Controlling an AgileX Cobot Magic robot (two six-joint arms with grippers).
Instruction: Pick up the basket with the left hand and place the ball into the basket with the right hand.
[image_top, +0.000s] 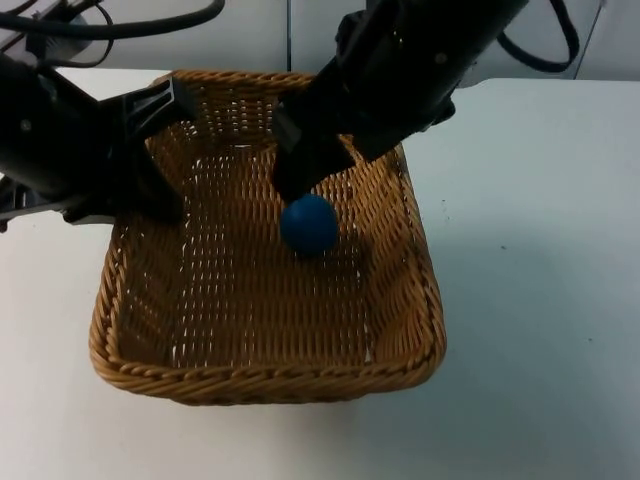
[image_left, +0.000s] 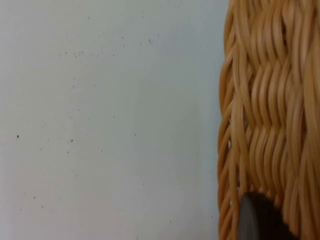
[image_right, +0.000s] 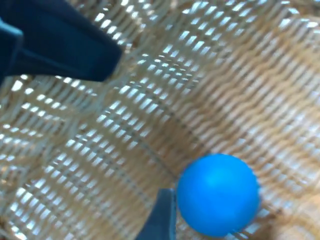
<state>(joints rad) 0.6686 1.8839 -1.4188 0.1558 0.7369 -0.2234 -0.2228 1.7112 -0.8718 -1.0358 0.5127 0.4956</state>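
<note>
A blue ball (image_top: 308, 225) lies on the floor of the wicker basket (image_top: 270, 385), a little right of its middle. My right gripper (image_top: 300, 185) hangs open just above the ball, inside the basket near its far right side. In the right wrist view the ball (image_right: 217, 194) rests on the weave (image_right: 225, 75) beside one black fingertip (image_right: 162, 217). My left gripper (image_top: 160, 150) is shut on the basket's left rim, one finger outside and one inside. In the left wrist view the basket's outer wall (image_left: 270, 100) stands against a fingertip (image_left: 255, 220).
White table top (image_left: 100, 125) lies bare to the left of the basket, and more of it (image_top: 540, 280) stretches to the right and front. The grey partition wall (image_top: 260, 35) runs behind the basket.
</note>
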